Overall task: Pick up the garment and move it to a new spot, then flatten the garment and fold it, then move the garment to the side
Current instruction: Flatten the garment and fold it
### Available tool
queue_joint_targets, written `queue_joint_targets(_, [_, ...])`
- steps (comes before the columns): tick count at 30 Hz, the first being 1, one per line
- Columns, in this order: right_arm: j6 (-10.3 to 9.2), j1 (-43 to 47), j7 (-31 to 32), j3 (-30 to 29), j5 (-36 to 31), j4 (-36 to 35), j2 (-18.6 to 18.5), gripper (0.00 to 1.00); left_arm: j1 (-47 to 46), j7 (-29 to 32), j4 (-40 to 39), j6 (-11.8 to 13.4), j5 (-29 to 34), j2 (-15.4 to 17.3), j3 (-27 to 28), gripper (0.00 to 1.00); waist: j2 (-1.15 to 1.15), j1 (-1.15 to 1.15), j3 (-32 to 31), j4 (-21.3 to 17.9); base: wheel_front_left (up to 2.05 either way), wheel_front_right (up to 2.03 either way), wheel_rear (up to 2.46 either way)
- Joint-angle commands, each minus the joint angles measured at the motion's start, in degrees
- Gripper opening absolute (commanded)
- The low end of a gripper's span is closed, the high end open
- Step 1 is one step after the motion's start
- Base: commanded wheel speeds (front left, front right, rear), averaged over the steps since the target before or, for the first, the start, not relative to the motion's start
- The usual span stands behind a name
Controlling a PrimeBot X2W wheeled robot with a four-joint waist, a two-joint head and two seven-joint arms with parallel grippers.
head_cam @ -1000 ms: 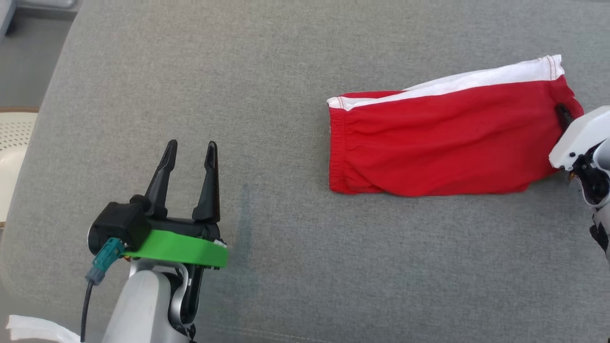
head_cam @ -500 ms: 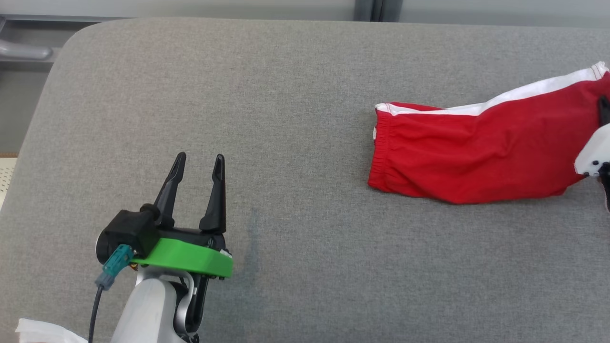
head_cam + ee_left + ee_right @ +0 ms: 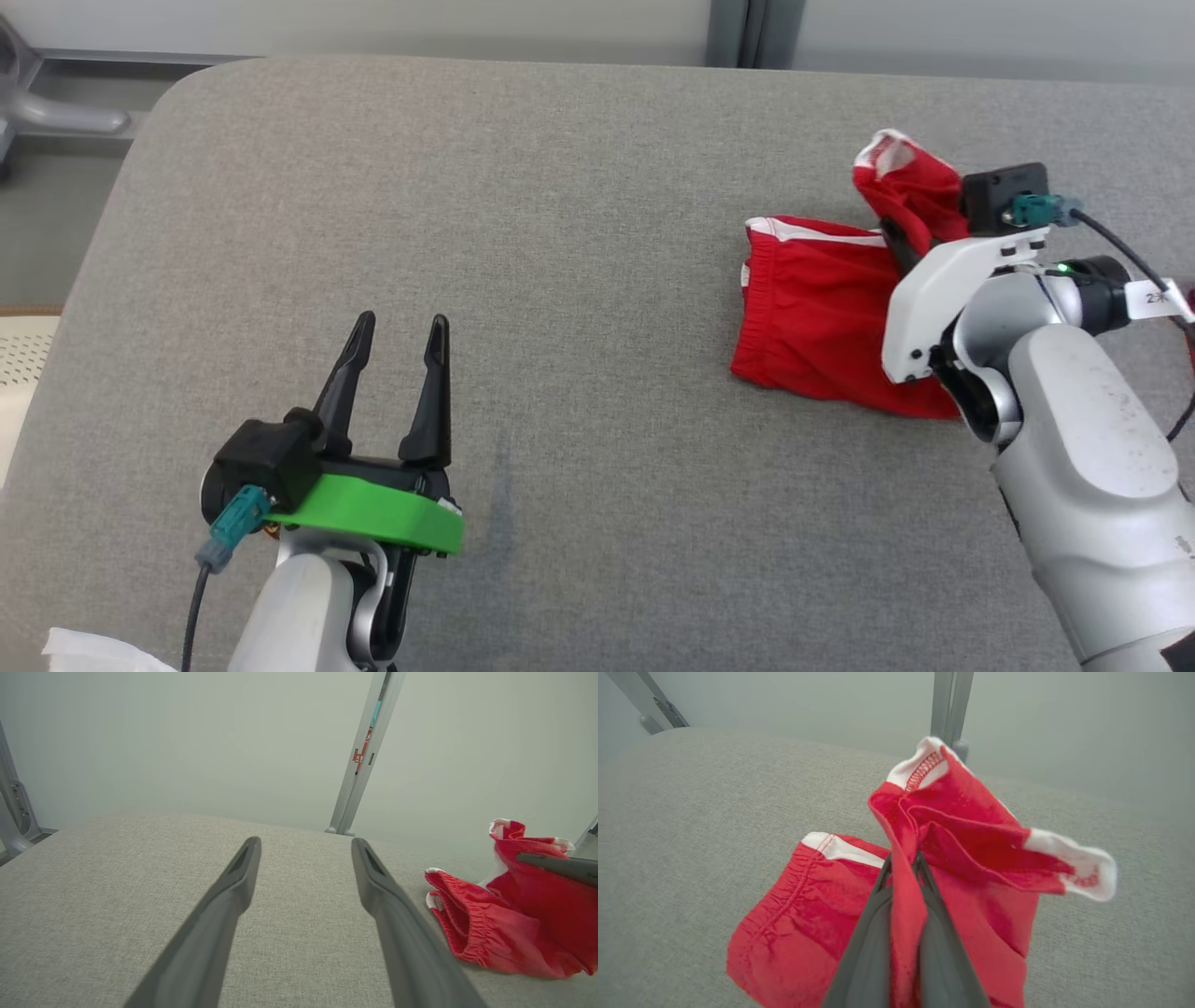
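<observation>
The right gripper (image 3: 903,858) is pressed together on a raised fold of the red shorts (image 3: 812,317), whose waistband end lies on the grey surface (image 3: 579,280) to that gripper's left, while the left gripper (image 3: 401,320) stands spread at the near left, well apart from them.

The garment (image 3: 812,317) lies on the cushion (image 3: 560,233), right of the left tool (image 3: 402,320), seemingly half-raised.
</observation>
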Motion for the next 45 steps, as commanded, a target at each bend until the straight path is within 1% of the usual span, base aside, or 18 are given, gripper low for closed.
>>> queue_joint_targets(1, [-0.09,-0.1,1.2,1.2,0.0,-0.1,0.2,0.0,0.5,-0.1,-0.1,-0.1,-0.2,0.1,-0.2,1.0,0.0,0.0,0.2,0.4,0.0,0.0,0.0])
queue_joint_targets(7, [-0.09,-2.4,4.8,6.7,0.6,2.7,1.4,0.0,-0.7,-0.1,-0.1,-0.1,-1.3,0.1,-1.0,1.0,0.0,0.0,1.2,1.6,0.0,0.0,0.0])
queue_joint_targets(11, [-0.09,-3.1,4.6,8.8,1.5,4.5,1.3,0.0,-0.9,-0.1,0.1,-0.1,-1.9,0.1,-1.2,1.0,0.0,0.0,1.4,2.3,0.0,0.0,0.0])
queue_joint_targets(13, [-0.09,-3.3,4.7,9.9,2.1,5.1,1.2,0.09,-0.8,-0.1,0.2,-0.1,-2.1,0.1,-1.2,1.0,0.0,0.0,1.3,2.6,0.0,0.0,0.0])
queue_joint_targets(14, [-0.09,-3.2,4.9,10.5,2.7,5.4,1.2,0.36,-0.7,-0.1,0.2,-0.1,-2.2,0.1,-1.2,1.0,0.0,0.0,1.2,2.7,0.0,0.0,0.0])
queue_joint_targets(15, [-0.09,-3.1,5.1,11.1,3.1,5.5,1.2,1.0,-0.7,-0.1,0.2,-0.1,-2.2,0.1,-1.1,1.0,0.0,0.0,1.1,2.7,0.0,0.0,0.0])
queue_joint_targets(21, [-0.08,-1.8,5.6,16.0,10.4,1.2,1.5,1.0,0.4,-0.1,0.7,-0.1,-2.0,0.1,-0.6,1.0,0.0,0.0,0.0,2.2,0.0,0.0,0.0])
queue_joint_targets(24, [-0.08,-1.1,4.3,18.3,17.8,-5.2,1.1,1.0,1.0,-0.1,0.6,-0.1,-1.6,0.1,-0.5,1.0,0.0,0.0,-0.6,1.5,0.0,0.0,0.0])
queue_joint_targets(27, [-0.09,-0.8,2.5,18.2,21.0,-11.0,-1.3,1.0,1.4,-0.1,0.6,-0.1,-1.3,0.1,-0.3,1.0,0.0,0.0,-1.1,0.8,0.0,0.0,0.0])
queue_joint_targets(31, [-0.08,1.4,0.4,12.6,18.2,-14.5,-4.1,1.0,1.6,-0.1,0.6,-0.1,-1.1,0.1,-0.2,1.0,0.0,0.0,-1.8,0.2,0.0,0.0,0.0])
queue_joint_targets(34, [-0.08,4.9,0.2,4.5,13.1,-12.8,-4.5,0.99,1.8,-0.1,0.5,-0.1,-1.2,0.1,-0.5,1.0,0.0,0.0,-2.0,0.1,0.0,0.0,0.0])
queue_joint_targets(35, [-0.08,6.1,0.7,2.5,11.4,-12.0,-4.3,0.69,1.8,-0.1,0.5,-0.1,-1.3,0.1,-0.7,1.0,0.0,0.0,-2.0,0.1,0.0,0.0,0.0])
queue_joint_targets(36, [-0.05,7.4,1.0,-0.2,9.6,-11.1,-3.6,0.54,1.7,-0.1,0.5,-0.1,-1.4,0.1,-0.9,1.0,0.0,0.0,-2.0,0.2,0.0,0.0,0.0])
queue_joint_targets(38, [-0.05,9.5,1.4,-4.4,6.6,-9.6,-2.3,0.35,1.4,-0.1,0.3,-0.1,-1.4,0.1,-1.2,1.0,0.0,0.0,-1.7,0.4,0.0,0.0,0.0])
queue_joint_targets(40, [-0.06,11.0,1.6,-6.9,4.4,-8.1,-1.0,0.26,0.9,-0.1,0.1,-0.1,-1.4,0.1,-1.4,1.0,0.0,0.0,-1.3,0.6,0.0,0.0,0.0])
queue_joint_targets(41, [-0.06,11.4,1.7,-7.5,3.9,-7.6,-0.3,0.1,0.6,-0.1,0.1,-0.1,-1.4,0.1,-1.5,1.0,0.0,0.0,-1.0,0.6,0.0,0.0,0.0])
queue_joint_targets(42, [-0.05,11.5,1.4,-8.1,3.0,-6.9,0.2,0.0,0.3,-0.1,0.0,-0.1,-1.3,0.1,-1.5,1.0,0.0,0.0,-0.6,0.7,0.0,0.0,0.0])
queue_joint_targets(45, [-0.05,10.4,0.8,-8.6,1.2,-4.7,1.5,0.0,-0.5,-0.1,-0.1,-0.1,-1.2,0.1,-1.5,1.0,0.0,0.0,0.3,1.0,0.0,0.0,0.0])
